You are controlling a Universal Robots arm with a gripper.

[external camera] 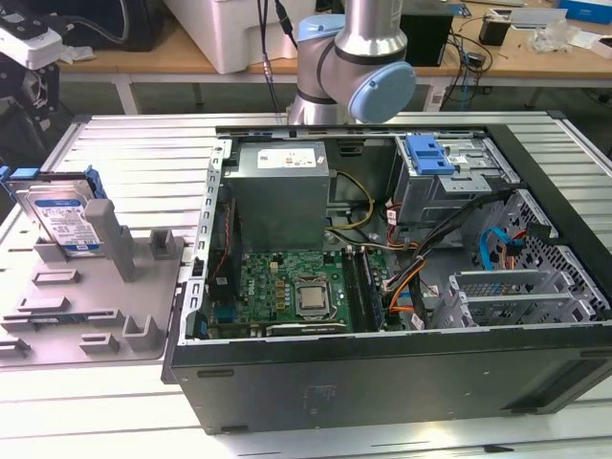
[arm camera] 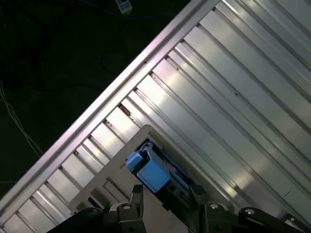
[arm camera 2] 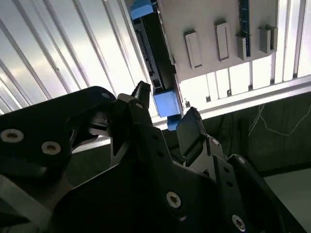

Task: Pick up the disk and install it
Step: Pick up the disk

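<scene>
The disk (external camera: 59, 216) stands on edge in a grey holder (external camera: 96, 311) on the slatted table, at the exterior view's left. It is silver with a white-and-blue label and a blue frame. Both wrist views look down on its top edge (arm camera 2: 154, 53) (arm camera: 154, 171), where a blue tab of the frame shows. My gripper (arm camera 2: 166, 110) (arm camera: 167, 196) hangs open above it, with one black finger (arm camera 2: 141, 99) on each side of the blue tab. Nothing is held. In the exterior view my gripper shows at the left edge, above the disk.
An open computer case (external camera: 382, 382) lies at the middle and right, with a motherboard (external camera: 292, 292), a grey power supply (external camera: 280, 191) and a drive cage holding a blue bracket (external camera: 427, 153). The arm's base (external camera: 349, 67) stands behind the case. Workbenches with clutter line the back.
</scene>
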